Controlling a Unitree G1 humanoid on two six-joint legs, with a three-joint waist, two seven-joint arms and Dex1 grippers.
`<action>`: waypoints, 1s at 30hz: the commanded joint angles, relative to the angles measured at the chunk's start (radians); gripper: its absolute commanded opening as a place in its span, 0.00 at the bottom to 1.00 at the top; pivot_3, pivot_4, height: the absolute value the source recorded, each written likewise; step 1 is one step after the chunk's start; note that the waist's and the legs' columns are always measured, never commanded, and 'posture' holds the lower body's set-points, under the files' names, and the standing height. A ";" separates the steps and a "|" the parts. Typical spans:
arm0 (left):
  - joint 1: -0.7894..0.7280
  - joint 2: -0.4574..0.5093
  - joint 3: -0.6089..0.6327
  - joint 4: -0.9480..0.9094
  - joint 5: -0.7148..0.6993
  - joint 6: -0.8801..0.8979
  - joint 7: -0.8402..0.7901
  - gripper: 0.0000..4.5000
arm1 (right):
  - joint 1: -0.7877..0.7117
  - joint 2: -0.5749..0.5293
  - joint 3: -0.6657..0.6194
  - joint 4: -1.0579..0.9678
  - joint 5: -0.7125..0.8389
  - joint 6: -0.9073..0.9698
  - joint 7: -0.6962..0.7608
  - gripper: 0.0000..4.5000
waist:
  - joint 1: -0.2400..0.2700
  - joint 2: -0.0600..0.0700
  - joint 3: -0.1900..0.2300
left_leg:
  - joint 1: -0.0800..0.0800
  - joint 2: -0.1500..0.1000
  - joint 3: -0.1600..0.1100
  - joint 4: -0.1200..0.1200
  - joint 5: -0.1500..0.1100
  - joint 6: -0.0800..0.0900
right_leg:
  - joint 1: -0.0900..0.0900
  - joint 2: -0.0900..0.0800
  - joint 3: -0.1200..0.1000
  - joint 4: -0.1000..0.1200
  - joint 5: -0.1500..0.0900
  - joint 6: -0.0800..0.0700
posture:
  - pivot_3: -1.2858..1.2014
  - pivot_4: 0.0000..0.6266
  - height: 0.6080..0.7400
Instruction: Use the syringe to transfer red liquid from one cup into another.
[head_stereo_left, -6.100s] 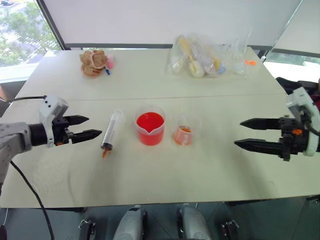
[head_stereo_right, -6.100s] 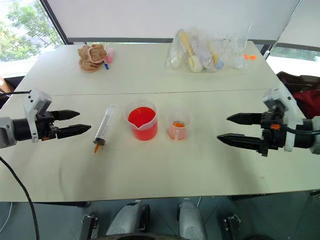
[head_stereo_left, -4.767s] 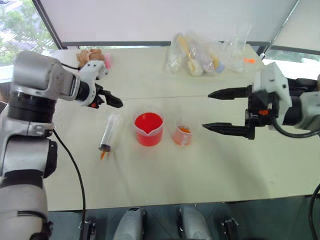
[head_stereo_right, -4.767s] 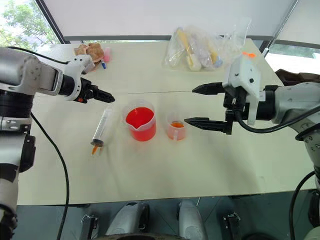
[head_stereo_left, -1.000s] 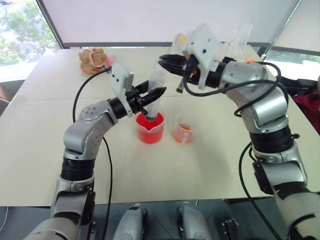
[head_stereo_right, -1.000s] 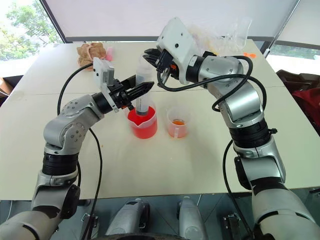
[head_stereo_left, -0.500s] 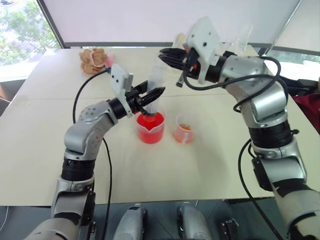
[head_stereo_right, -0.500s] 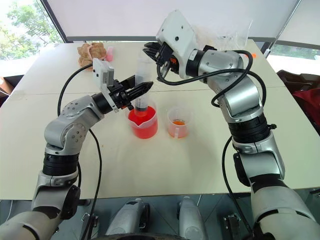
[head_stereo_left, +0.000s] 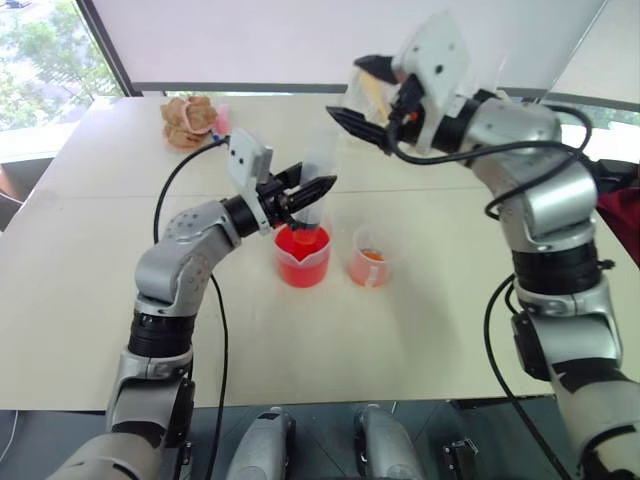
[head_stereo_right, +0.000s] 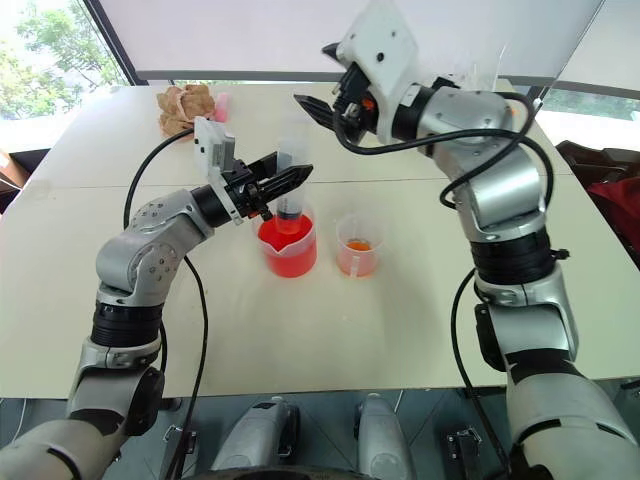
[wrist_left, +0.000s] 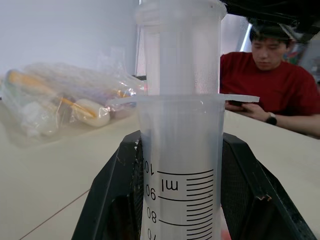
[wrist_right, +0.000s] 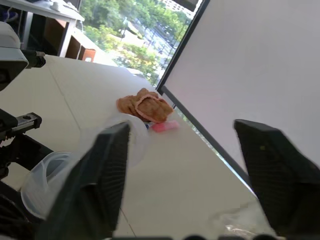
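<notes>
The syringe (head_stereo_left: 313, 178) stands upright with its lower end in the larger spouted cup (head_stereo_left: 301, 262), which holds red liquid (head_stereo_right: 283, 238). My left gripper (head_stereo_left: 305, 190) is shut on the syringe barrel (wrist_left: 180, 160), a black finger (wrist_left: 112, 200) on each side. The plunger stem rises above the barrel's flange. My right gripper (head_stereo_left: 363, 95) hangs open just above and to the right of the plunger top, holding nothing; its fingers (wrist_right: 107, 170) stand wide apart. The smaller pale orange cup (head_stereo_left: 367, 264) sits right of the red one.
A clear plastic bag of items (wrist_left: 60, 100) lies at the table's back right. A brown cloth lump (head_stereo_left: 187, 120) and a pink item (wrist_right: 164, 126) lie at the back left. A person in a red shirt (wrist_left: 272, 87) sits beyond the table's right side.
My right gripper, shut at the plunger top before, has opened and moved up and to the right, away from it. The left gripper and syringe have stayed put.
</notes>
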 joint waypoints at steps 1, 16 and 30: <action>-0.044 0.004 0.036 -0.012 -0.023 -0.016 0.000 0.32 | 0.032 -0.032 -0.107 -0.120 0.121 0.097 0.041 0.80 | 0.000 0.000 0.000 | 0.000 0.000 0.000 0.000 0.000 0.000 | 0.000 0.000 0.000 0.000 0.000 0.000 | 0.52 0.24 1.00; -0.220 -0.020 0.054 0.023 -0.074 -0.024 -0.012 0.32 | 0.119 -0.206 -0.415 -0.200 0.365 0.294 -0.009 0.80 | 0.005 0.000 0.000 | 0.000 0.000 0.000 0.000 -0.003 0.006 | 0.001 0.000 0.000 0.000 0.000 0.000 | 0.52 0.24 1.00; -0.261 -0.230 -0.110 0.197 0.009 -0.164 -0.120 0.32 | 0.096 -0.332 -0.412 -0.188 0.273 0.156 -0.053 0.80 | 0.000 0.000 0.000 | 0.000 0.000 0.001 0.000 -0.004 0.006 | 0.001 0.001 0.000 -0.001 0.000 0.000 | 0.52 0.24 1.00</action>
